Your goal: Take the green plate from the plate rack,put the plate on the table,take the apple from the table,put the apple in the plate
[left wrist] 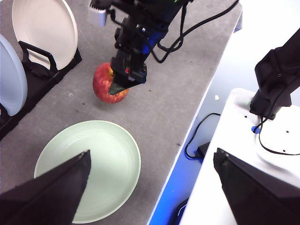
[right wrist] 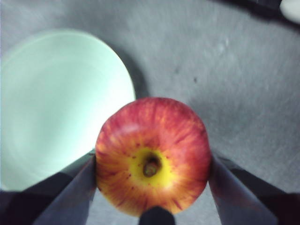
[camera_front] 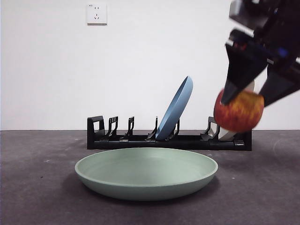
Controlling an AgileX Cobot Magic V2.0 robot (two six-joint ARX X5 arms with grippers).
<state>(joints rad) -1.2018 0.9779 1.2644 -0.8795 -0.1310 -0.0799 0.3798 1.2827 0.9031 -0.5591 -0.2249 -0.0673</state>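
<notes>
- Green plate (camera_front: 146, 174): you are seeing it lying flat on the table (camera_front: 37, 187), in front of the plate rack (camera_front: 168, 139).
- Blue plate (camera_front: 175, 108): leaning in the rack.
- Apple (camera_front: 239, 111): your right gripper (camera_front: 253, 96) is clamping it in mid-air, right of the plate.
- Left gripper (left wrist: 150, 187): hovering with jaws spread wide, holding nothing.

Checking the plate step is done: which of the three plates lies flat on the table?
The green plate; the blue plate and cream plate stand on edge in the plate rack.
</notes>
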